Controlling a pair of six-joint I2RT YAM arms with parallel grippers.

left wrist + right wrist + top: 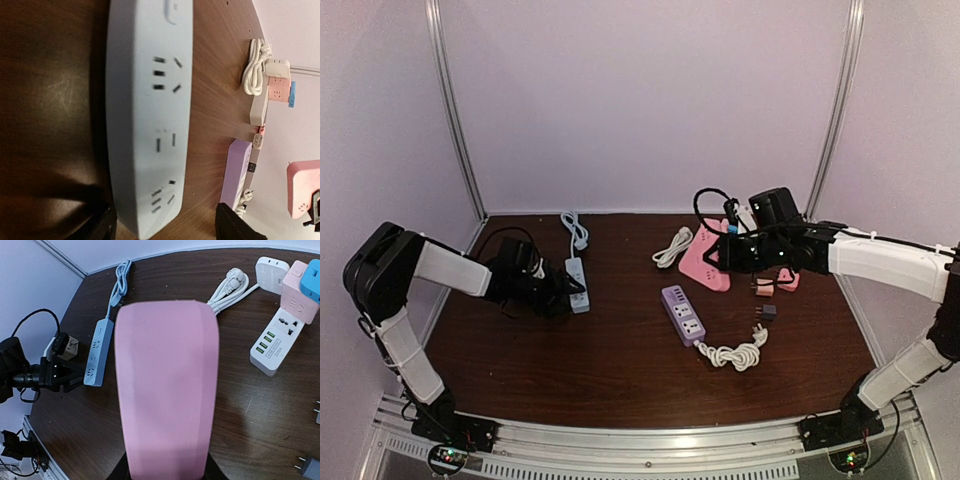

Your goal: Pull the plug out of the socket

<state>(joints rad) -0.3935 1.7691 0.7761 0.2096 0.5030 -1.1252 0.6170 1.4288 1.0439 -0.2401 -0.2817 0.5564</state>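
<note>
Where the left arm stretched low over the brown table point(620, 385), the left gripper point(561, 292) stood with jaws apart on either side of the near end of a pale blue power strip point(578, 276). One finger point(235, 226) was clear of the strip's side, and nothing was gripped. The wrist view showed that strip's outlets all bare. Mid-table lay a purple power strip point(682, 314), its white cord point(735, 352) bundled at the near end. A black plug point(767, 312) lay loose on the table just right of the purple strip, in no socket. Behind these, the right gripper point(725, 254) was clamped on a pink power strip point(700, 258).
</note>
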